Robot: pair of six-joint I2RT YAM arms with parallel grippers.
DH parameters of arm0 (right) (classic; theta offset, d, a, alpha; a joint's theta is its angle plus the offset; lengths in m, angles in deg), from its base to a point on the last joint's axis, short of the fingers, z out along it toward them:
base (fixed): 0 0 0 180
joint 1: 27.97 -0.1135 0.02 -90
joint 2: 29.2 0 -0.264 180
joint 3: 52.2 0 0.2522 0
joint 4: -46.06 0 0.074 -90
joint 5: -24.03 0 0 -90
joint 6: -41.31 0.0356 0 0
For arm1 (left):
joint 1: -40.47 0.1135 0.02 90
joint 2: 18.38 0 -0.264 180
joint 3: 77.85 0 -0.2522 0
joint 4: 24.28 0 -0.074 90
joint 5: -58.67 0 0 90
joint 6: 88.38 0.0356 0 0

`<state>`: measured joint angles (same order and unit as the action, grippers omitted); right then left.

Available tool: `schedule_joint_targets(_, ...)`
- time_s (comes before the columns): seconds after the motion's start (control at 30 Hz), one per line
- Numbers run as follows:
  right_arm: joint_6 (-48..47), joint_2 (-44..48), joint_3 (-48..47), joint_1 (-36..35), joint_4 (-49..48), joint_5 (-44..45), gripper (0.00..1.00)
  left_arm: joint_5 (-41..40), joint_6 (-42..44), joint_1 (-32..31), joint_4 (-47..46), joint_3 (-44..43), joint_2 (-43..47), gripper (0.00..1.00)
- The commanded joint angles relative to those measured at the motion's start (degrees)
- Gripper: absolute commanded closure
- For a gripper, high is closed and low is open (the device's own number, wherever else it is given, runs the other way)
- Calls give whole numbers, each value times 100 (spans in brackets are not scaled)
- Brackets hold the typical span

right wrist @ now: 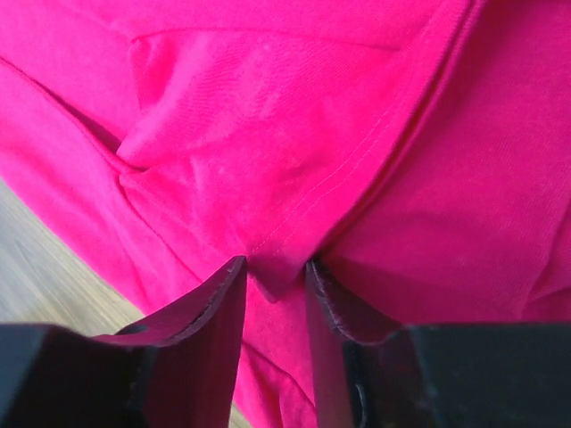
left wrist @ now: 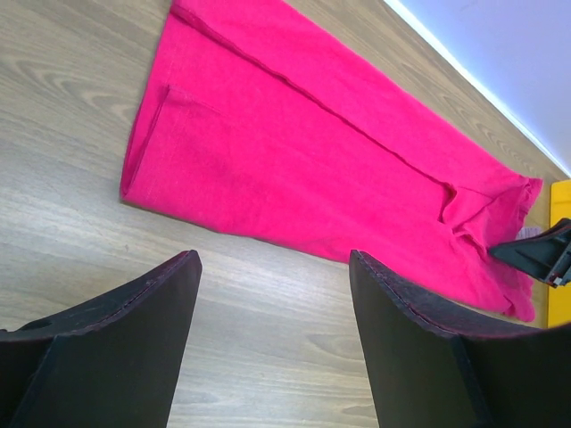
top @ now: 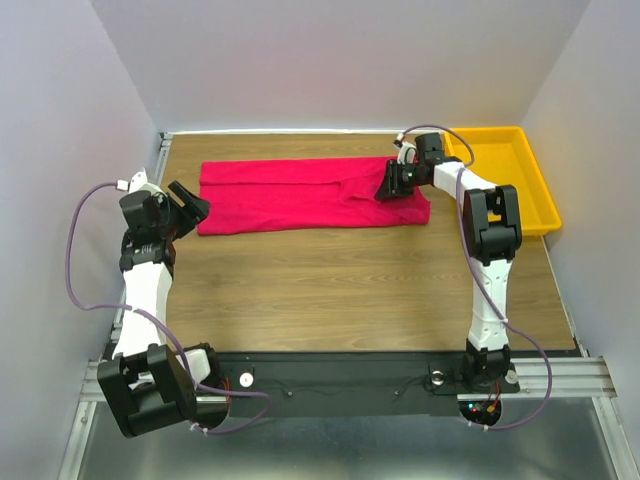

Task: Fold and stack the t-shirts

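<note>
Well, the table (top: 350, 290) is a wood-grain top, boxed in by pale walls (top: 350, 60) on the left, the far side and the right. A white strip runs where the far wall meets the wood. Along the near edge there is a black bar (top: 340, 375) where the two arm bases sit, and grey metal framing (top: 330, 445) lies below it.

Across the far half of the table lies the t-shirt (top: 300, 195), crimson-pink, folded into a long flat band running left to right. One lengthwise fold line shows along it, and some puckering near its right end. A yellow tray (top: 505, 170) sits in the far right corner, just beside the shirt's right end, with nothing in it that I can see. Purple cables loop off both arms, one (top: 72, 260) on the left and one (top: 535, 365) by the right base.

The left gripper (top: 195, 208) hangs over bare wood just off the shirt's left end, its fingers spread wide and holding nothing; in its own camera the near edge of the cloth lies just beyond the fingertips. The right gripper (top: 388, 185) is down on the shirt near its right end, its arm reaching past the tray. Close up, its fingers (right wrist: 219, 294) stand narrow, with a stitched edge of the fabric pinched up between them.
</note>
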<state>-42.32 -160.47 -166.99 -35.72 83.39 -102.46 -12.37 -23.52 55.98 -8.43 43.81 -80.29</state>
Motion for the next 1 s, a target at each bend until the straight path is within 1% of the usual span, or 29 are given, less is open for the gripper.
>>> schedule_joint_targets(0.0, 154, -57, -355, -16, -134, 63, 68, 64, -17, 31, -218, 2, 258, 21)
schedule_joint_targets(0.07, 180, -84, -452, -25, -142, 2, 75, 73, -8, 31, -218, -25, 250, 21)
schedule_joint_targets(0.1, 198, -84, -487, -25, -142, -42, 82, 73, -17, 31, -218, -33, 250, 21)
schedule_joint_targets(0.17, 242, -110, -636, -42, -142, -95, 87, 90, -17, 31, -218, -42, 258, 21)
schedule_joint_targets(0.2, 277, -128, -698, -34, -142, -130, 91, 90, -34, 23, -218, -51, 250, 22)
schedule_joint_targets(0.27, 329, -163, -830, -42, -142, -253, 93, 90, -25, 31, -218, -77, 258, 21)
schedule_joint_targets(0.37, 522, -321, -1198, -51, -142, -385, 93, 73, -25, 23, -218, -104, 215, 21)
schedule_joint_targets(0.53, 812, -812, -1998, -121, -142, -561, 89, 73, 1, 31, -218, -165, 30, 22)
schedule_joint_targets(0.63, 927, -1067, -2367, -174, -142, -622, 82, 55, 10, 31, -218, -200, -14, 22)
schedule_joint_targets(0.67, 962, -1242, -2586, -192, -151, -622, 80, 46, 45, 23, -218, -235, -32, 22)
schedule_joint_targets(0.7, 1006, -1314, -2675, -235, -186, -596, 71, 29, 45, 31, -96, -270, -49, 22)
schedule_joint_targets(0.77, 1007, -1428, -2859, -262, -291, -596, 60, 11, 71, 31, -60, -288, -75, 22)
schedule_joint_targets(0.8, 1076, -1516, -2895, -280, -379, -614, 56, 2, 80, 31, -51, -297, -84, 22)
schedule_joint_targets(0.83, 1094, -1569, -2965, -271, -467, -631, 54, -6, 80, 31, -33, -315, -93, 22)
schedule_joint_targets(0.97, 1024, -1569, -3194, -262, -590, -640, 51, -24, 106, 31, 2, -341, -102, 22)
